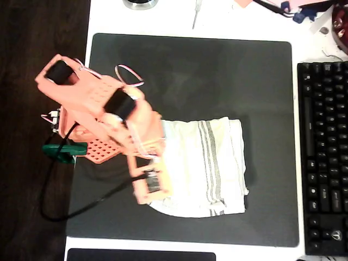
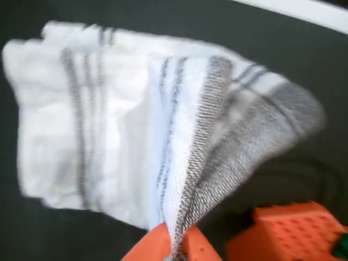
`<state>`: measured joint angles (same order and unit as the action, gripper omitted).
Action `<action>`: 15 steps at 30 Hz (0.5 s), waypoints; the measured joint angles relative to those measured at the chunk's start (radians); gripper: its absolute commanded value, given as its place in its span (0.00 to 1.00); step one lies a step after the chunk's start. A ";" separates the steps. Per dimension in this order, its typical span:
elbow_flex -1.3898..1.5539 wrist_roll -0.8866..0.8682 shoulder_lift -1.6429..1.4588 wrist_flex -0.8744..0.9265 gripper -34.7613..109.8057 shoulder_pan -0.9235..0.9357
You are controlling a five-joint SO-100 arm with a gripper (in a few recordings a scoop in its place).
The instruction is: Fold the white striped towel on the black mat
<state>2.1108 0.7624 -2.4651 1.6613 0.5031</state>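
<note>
Already pinched: white striped towel [image 2: 109, 125] clamped by one edge between the orange gripper [image 2: 173, 244] fingers, seen in the wrist view as a raised, tented flap rising to the jaws, rest of the cloth spread flat beyond and ahead of them. Resting on the black mat [image 1: 190, 60], well inside its borders. From overhead, bulk of the towel [image 1: 204, 168] lying to the picture's right of the gripper [image 1: 149, 182], grey stripes running top to bottom, so crosswise to the line from gripper to far edge. Judged step: carrying the held edge over the body of the cloth toward that far right edge, across the stripes. Free edge well apart from the jaws, hence a fair sweep needed. Black keyboard [image 1: 326, 157] beyond the mat on that same side, apart from the towel.
</note>
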 measured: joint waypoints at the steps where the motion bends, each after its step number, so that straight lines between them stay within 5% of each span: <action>1: -0.008 -0.032 0.026 -0.037 0.24 -0.021; 15: -0.074 -0.143 0.388 -0.614 0.24 -0.189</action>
<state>2.0371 0.6197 -2.0770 1.0477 0.3145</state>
